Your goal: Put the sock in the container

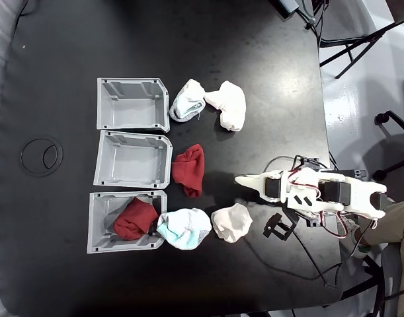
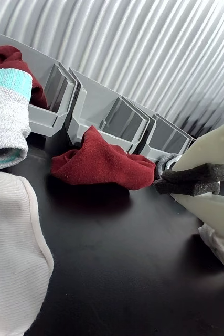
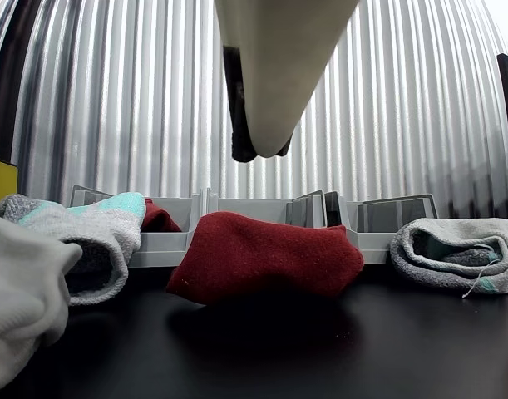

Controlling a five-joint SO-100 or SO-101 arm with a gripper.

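While lying crumpled on the table just beside the middle bin point(image 1: 132, 160), looking soft, light and floppy: the red sock point(image 1: 188, 170). Needing a pinch on its bunched hump. Hanging above and apart, seemingly shut and empty: the gripper point(image 2: 191, 180).

Black table point(image 1: 241, 39); corrugated metal wall point(image 3: 112, 100) behind; glossy pale floor point(image 1: 360, 86), black chair legs point(image 1: 395, 120).

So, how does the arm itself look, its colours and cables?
In the fixed view the arm has white plastic shells around black motor blocks, with thin red and white cables looped along it and a black cable trailing over the table. The gripper has pale, cream-white tapered fingers, with dark foam-like padding at the tips in the wrist view.
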